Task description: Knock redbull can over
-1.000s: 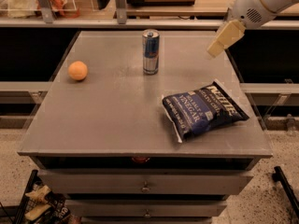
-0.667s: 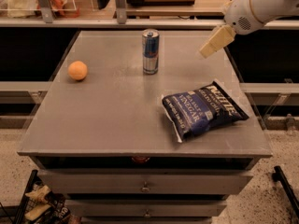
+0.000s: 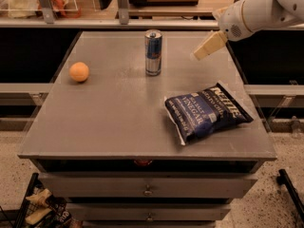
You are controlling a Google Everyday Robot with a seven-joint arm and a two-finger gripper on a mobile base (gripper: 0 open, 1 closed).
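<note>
Since a second ago the gripper [image 3: 199,53] has slid left and dipped a little, closing in on the redbull can [image 3: 153,52], while the can, the orange [image 3: 79,71] and the chip bag [image 3: 206,112] haven't budged. The can stands upright toward the back middle of the table [image 3: 109,127], well clear of both the orange on its left and the bag out front on its right, so it's not knocked yet. The jaws are fully open with nothing held, hanging in the air to the can's right, pointing down and left at it, with a gap between them and the can. I read this as the approach leg, so roughly early-to-mid task. To do it well I'd keep that open gripper as the pusher and keep sweeping left so it meets the can high on its side, near the top rim (a low hit would probably just scoot it along the table instead of tipping it). Pushing it leftward looks safest, since that patch of table is bare; the fallen can may roll, so I'd go gently.
</note>
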